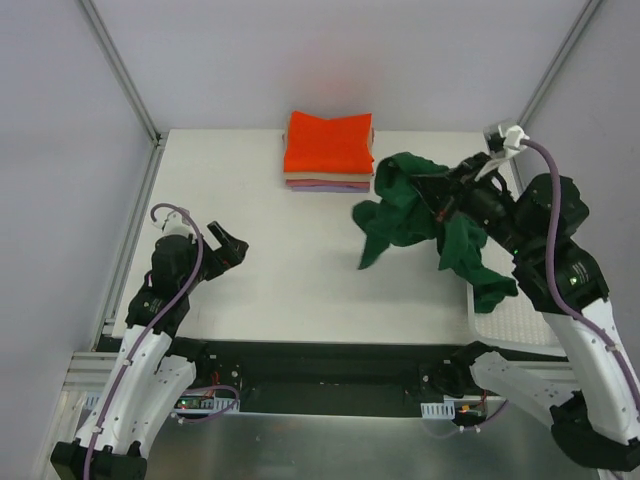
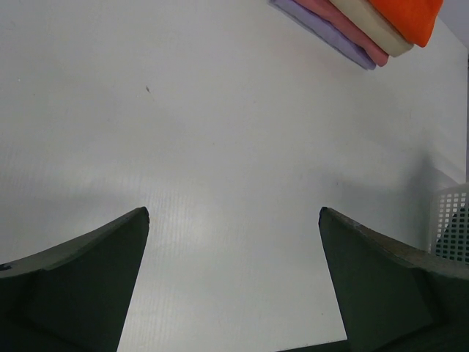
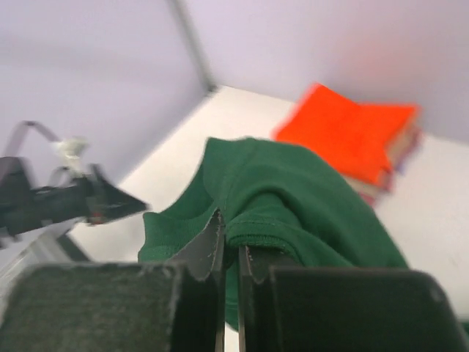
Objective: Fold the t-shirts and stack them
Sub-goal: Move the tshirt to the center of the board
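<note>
Right gripper (image 3: 230,242) fingers are pinched shut on a rolled hem of the dark green t-shirt (image 3: 293,198). You hold it bunched above the right side of the table (image 1: 280,290), one tail hanging down to the white mesh basket (image 1: 515,320). Expect light, limp cotton that sags and twists, so take it at shoulder seams or hem corners to spread it. Left gripper (image 2: 233,213) gapes wide, holding nothing, over matte white tabletop. Folded tees, orange on top, form a rectangular stack (image 1: 328,158) at the far edge.

A crumpled green tee (image 1: 402,205) hangs over the right side of the table (image 1: 270,270), near a folded stack (image 1: 328,182), orange tee (image 1: 328,143) on top, at the far edge.
</note>
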You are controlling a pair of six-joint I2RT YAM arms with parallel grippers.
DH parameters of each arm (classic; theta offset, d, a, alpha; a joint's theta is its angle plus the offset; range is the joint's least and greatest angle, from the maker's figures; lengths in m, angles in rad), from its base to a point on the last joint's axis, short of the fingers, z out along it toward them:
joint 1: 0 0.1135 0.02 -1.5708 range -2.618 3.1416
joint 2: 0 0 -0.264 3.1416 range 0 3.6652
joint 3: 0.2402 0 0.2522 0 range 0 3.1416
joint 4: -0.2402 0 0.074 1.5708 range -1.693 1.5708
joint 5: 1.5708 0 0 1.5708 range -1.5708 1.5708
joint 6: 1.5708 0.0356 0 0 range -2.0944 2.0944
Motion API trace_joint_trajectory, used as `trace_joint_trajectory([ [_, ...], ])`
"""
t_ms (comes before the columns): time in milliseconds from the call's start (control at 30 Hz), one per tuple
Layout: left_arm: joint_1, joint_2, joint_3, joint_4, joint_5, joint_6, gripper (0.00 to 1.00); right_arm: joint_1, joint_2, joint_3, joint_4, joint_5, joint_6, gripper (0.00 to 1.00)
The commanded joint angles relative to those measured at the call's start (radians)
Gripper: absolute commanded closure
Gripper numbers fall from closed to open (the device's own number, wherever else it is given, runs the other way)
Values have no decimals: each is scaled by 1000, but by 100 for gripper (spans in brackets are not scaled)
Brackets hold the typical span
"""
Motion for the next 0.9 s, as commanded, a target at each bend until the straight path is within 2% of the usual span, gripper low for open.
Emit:
trace_joint_trajectory([
  [0,-4,-9,-16,48,16,-1,1,238,172,230,151,-51,-112,99],
  [67,-4,-15,-25,42,-33,-17,1,351,249,323,152,35,-156,100],
  [167,-4,-33,-44,28,-111,-56,1,450,356,469,163,61,-184,99],
  [367,-4,-53,-41,-15,-214,-73,1,504,596,747,158,16,-148,99],
  [500,-4,-62,-39,-51,-274,-75,1,504,638,778,163,44,-141,99],
  [600,-4,-55,-31,-85,-318,-86,1,502,595,663,174,197,-166,99],
  [667,-4,-43,-33,-84,-324,-92,1,504,524,525,175,323,-184,99],
  [800,-4,10,-37,-84,-326,-89,1,464,325,81,177,575,-145,99],
  [867,-4,42,-39,-82,-324,-92,1,382,234,-146,178,611,-68,99],
])
